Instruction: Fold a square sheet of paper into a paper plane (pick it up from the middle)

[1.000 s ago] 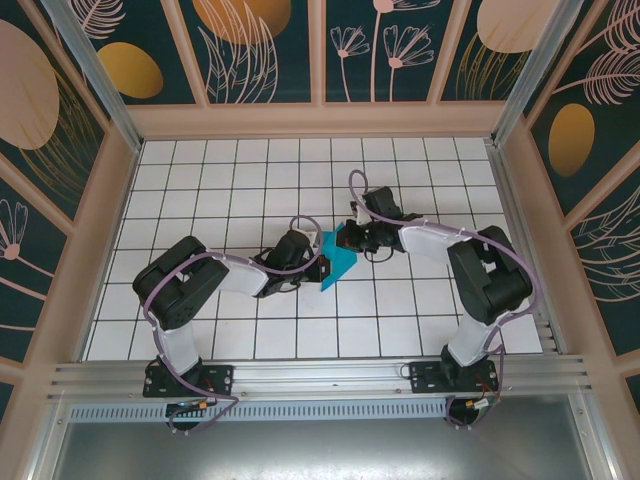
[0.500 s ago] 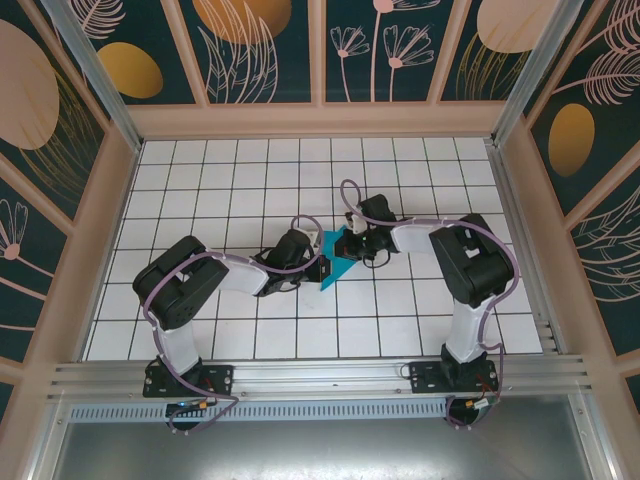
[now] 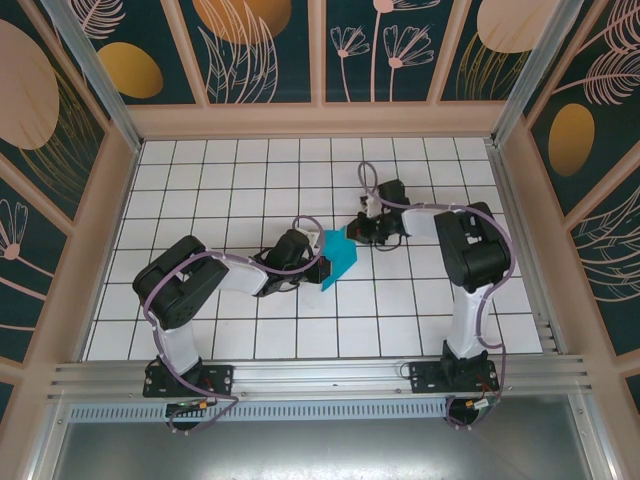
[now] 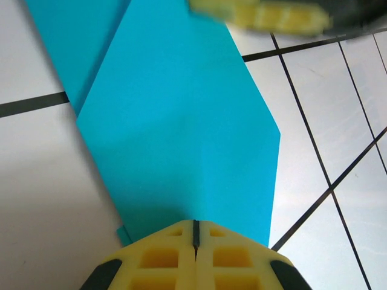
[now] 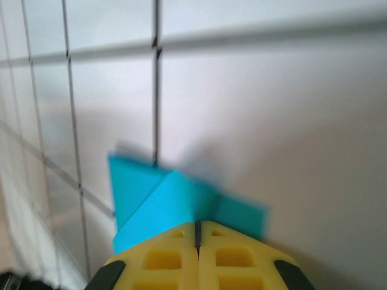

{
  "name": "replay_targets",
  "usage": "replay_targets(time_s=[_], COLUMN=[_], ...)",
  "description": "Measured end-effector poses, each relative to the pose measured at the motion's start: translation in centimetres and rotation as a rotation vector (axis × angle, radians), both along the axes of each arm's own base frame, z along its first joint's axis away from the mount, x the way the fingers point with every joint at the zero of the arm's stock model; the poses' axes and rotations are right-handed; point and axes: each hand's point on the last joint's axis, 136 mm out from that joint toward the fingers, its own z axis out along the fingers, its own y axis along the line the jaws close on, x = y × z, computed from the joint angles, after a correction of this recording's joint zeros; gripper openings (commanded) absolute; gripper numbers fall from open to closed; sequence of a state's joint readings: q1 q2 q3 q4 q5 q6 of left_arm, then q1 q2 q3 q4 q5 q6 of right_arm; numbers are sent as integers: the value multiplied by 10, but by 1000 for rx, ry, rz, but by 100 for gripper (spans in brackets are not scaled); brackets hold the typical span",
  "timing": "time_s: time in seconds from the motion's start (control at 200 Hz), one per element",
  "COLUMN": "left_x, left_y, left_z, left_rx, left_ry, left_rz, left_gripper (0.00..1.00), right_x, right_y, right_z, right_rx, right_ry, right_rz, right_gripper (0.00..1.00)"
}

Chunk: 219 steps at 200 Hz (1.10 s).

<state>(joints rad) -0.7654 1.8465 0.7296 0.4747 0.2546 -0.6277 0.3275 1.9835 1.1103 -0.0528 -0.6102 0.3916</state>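
The square sheet of paper (image 3: pixel 338 258) is a folded teal shape lying flat on the white grid near the middle of the table. My left gripper (image 3: pixel 320 264) is shut, its yellow tips resting on the paper's left edge. The left wrist view has those tips (image 4: pixel 195 223) on the teal sheet (image 4: pixel 181 121), which shows a diagonal fold. My right gripper (image 3: pixel 360 232) is shut at the paper's upper right corner. Seen from the right wrist, its tips (image 5: pixel 197 223) meet the sheet's edge (image 5: pixel 163 205), where a folded flap overlaps. I cannot tell whether either pair of jaws pinches paper.
The white tiled table (image 3: pixel 250 190) is boxed in by patterned walls with wooden frames (image 3: pixel 320 120) on three sides. An aluminium rail (image 3: pixel 320 375) carrying both arm bases runs along the near edge. Open tiles surround the paper.
My right gripper has slid off the paper's top, up and to the right, to its corner. The raised flap now lies flatter. The left arm has stayed put.
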Motion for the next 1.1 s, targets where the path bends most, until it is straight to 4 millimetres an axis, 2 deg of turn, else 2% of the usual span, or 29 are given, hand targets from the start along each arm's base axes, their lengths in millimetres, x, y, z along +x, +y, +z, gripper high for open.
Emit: replay_targets(time_s=[0.11, 0.205, 0.31, 0.425, 0.56, 0.666, 0.851, 0.906, 1.011, 1.096], left_x=[-1, -3, -8, -14, -17, -17, -19, -19, -19, -20], left_y=[0, 1, 5, 10, 11, 11, 13, 13, 13, 14], left_z=[0, 0, 1, 1, 0, 0, 0, 0, 0, 0], left_rx=[9, 23, 46, 65, 75, 75, 73, 70, 66, 62], left_ry=[-15, -30, -43, -52, -59, -57, -57, -59, -60, -63], left_rz=[-19, -43, -72, -102, -119, -121, -122, -122, -123, -123], left_gripper=[0, 0, 0, 0, 0, 0, 0, 0, 0, 0], right_x=[27, 25, 1, -33, -67, -78, -77, -74, -60, -40], right_y=[-19, -23, -20, -2, 31, 47, 44, 42, 34, 20], right_z=[8, 15, 26, 35, 29, 24, -4, -5, -5, -4], right_rx=[-32, -43, -34, -13, 5, 16, -3, 15, 31, 40], right_ry=[-63, -91, -117, -129, -112, -105, -51, -38, -32, -30], right_rz=[-72, -86, -74, -25, 68, 115, 106, 102, 68, 14], right_gripper=[0, 0, 0, 0, 0, 0, 0, 0, 0, 0])
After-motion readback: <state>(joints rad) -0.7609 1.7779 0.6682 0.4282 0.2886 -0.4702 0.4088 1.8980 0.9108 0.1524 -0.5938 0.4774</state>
